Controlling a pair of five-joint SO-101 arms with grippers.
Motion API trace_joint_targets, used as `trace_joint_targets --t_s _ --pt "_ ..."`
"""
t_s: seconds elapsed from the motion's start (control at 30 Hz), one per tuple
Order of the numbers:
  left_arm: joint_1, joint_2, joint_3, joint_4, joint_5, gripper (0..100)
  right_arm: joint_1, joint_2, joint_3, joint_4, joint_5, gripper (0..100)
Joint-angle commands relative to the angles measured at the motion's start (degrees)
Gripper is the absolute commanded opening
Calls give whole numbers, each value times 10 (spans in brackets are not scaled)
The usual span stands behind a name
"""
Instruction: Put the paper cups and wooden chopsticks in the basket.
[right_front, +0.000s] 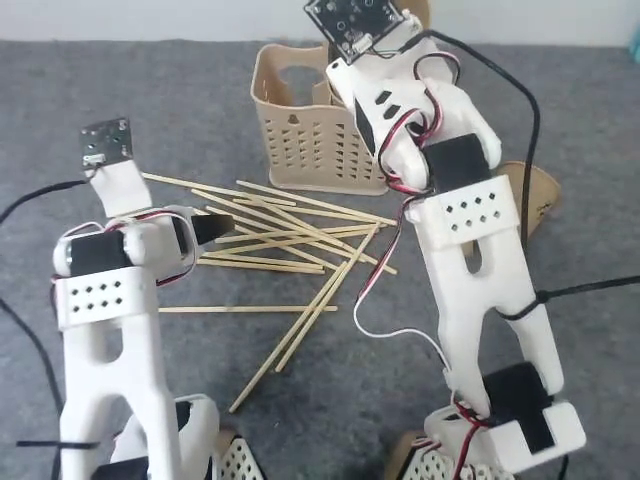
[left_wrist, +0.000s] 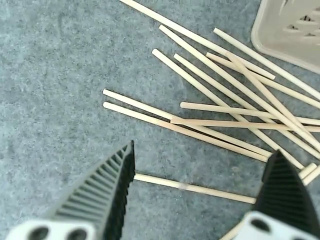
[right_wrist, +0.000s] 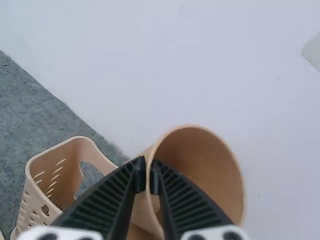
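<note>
Covering the table, a grey mat (right_front: 200, 100) is seen. Basket (right_front: 310, 150) is stood upright at the far side. Paper cup (right_wrist: 200, 170) is pinched by its rim in the right gripper (right_wrist: 147, 172), held tilted just beside the basket. Wooden chopsticks (right_front: 290, 235) are scattered in a loose crossed pile near the basket's front; left gripper (left_wrist: 202, 155) is held spread wide above them, nothing grasped.

place: robot test bench, lab or hobby room, cannot tell which | surface: grey mat (right_front: 200, 110) | behind: bare white wall (right_wrist: 175, 60) | rig: white plastic left arm (right_front: 105, 330) and right arm (right_front: 480, 270), loose wires (right_front: 400, 333), bare camera boards (right_front: 105, 142) | props: household basket (right_front: 310, 140), chopsticks (right_front: 290, 235), cup (right_wrist: 200, 165)
</note>
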Motion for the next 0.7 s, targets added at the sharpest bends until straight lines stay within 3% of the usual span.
trace_joint_targets --t_s 0.0,0.67 --pt "0 -22 -5 -11 -3 382 9 -40 -33 4 -2 8" --pt "1 -22 -5 -11 -3 382 23 -25 -29 60 94 13"
